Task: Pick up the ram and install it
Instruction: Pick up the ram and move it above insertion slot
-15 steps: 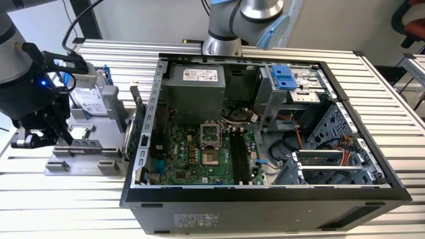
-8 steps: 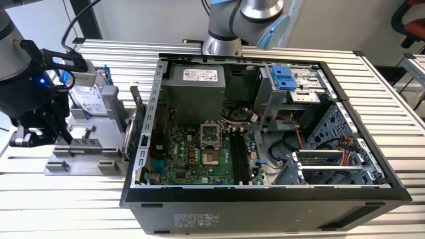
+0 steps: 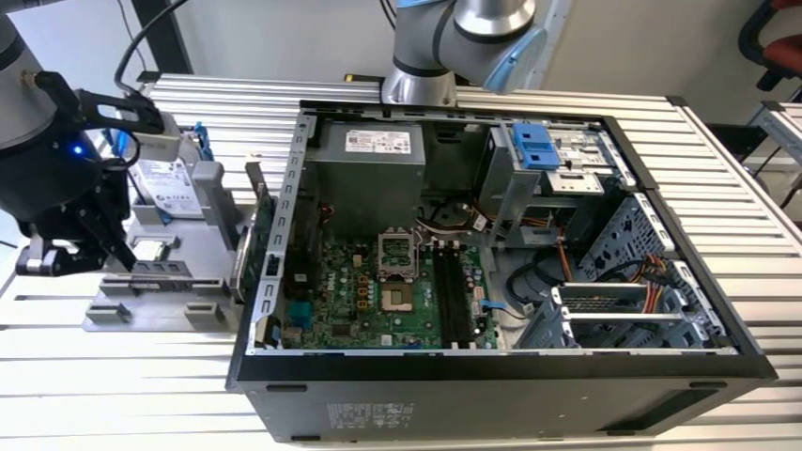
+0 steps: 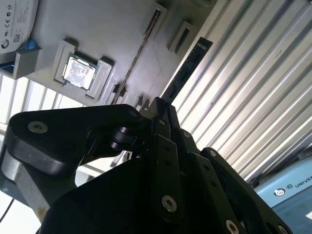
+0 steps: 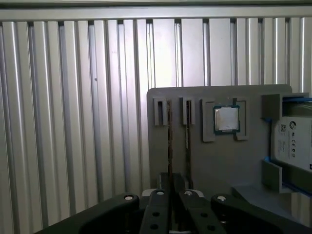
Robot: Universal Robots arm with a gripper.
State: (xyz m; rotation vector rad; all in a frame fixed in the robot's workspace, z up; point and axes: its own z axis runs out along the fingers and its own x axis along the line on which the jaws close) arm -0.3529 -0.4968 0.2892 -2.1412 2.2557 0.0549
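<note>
The ram point(image 4: 187, 68) is a thin dark stick seen edge-on, rising from between my fingers over the grey holder point(image 5: 161, 165). My gripper point(image 4: 161, 105) is shut on its near end. In the first wrist view the ram point(image 5: 169, 141) runs straight up from the gripper point(image 5: 170, 187), slightly off its slot. In the exterior view the gripper point(image 3: 119, 256) hangs over the holder point(image 3: 150, 315) at the exterior view's left, with the ram point(image 3: 163, 269) at its tips. I cannot tell whether the stick is clear of the holder.
A second thin stick point(image 5: 187, 136) stands in the neighbouring slot. A square silver processor point(image 5: 226, 119) and a hard drive with blue rails point(image 3: 169, 183) share the holder. The open computer case point(image 3: 269, 282) lies at the exterior view's right, its motherboard memory slots point(image 3: 454, 296) exposed.
</note>
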